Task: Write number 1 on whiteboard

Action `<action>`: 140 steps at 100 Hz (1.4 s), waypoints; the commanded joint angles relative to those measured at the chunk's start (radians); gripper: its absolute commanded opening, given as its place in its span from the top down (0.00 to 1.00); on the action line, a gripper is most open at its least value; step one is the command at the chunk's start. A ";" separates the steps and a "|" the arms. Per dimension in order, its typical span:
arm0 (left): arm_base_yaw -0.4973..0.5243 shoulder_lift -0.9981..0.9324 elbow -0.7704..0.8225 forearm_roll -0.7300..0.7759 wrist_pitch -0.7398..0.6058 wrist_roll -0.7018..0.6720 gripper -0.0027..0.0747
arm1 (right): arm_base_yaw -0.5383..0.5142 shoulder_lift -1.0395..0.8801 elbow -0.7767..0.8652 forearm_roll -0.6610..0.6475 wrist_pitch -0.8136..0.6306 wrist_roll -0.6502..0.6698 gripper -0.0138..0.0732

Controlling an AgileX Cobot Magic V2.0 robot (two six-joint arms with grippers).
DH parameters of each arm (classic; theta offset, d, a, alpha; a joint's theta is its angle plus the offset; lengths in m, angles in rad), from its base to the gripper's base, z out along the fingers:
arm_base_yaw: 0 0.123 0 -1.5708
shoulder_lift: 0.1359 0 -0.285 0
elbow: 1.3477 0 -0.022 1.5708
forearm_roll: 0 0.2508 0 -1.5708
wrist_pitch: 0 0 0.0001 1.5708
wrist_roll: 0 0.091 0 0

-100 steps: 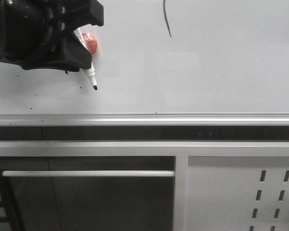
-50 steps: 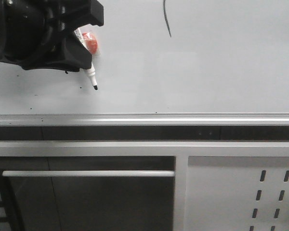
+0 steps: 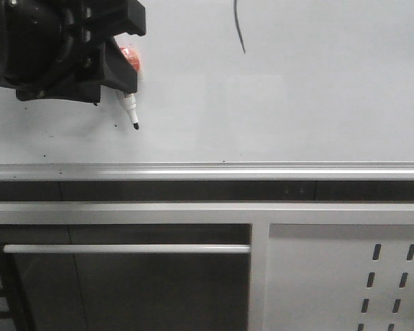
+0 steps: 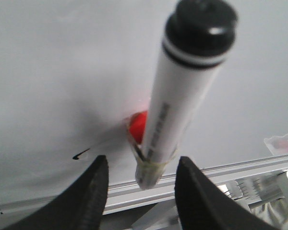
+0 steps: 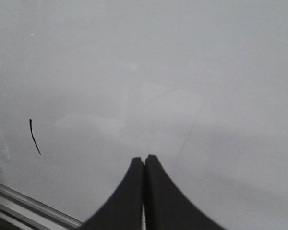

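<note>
The 1 [image 3: 239, 27] is already on the whiteboard [image 3: 297, 103], near its metal rim. The left gripper [image 4: 140, 191] has its jaws spread, with the marker [image 4: 175, 105] loose between them, tip on the board. It can roll or smear new ink if the arm bumps it. The right gripper [image 5: 144, 191] has its jaws pressed together, holding nothing.
</note>
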 commanded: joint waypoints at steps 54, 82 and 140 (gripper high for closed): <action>-0.027 -0.081 -0.030 0.040 -0.038 -0.001 0.31 | -0.002 0.010 -0.031 -0.016 -0.049 -0.007 0.92; -0.103 -0.199 0.044 0.040 -0.015 0.009 0.40 | -0.002 0.010 -0.031 -0.016 -0.049 -0.007 0.92; -0.329 -0.792 0.395 0.040 0.268 0.120 0.99 | -0.002 0.009 -0.031 -0.016 -0.049 -0.053 0.92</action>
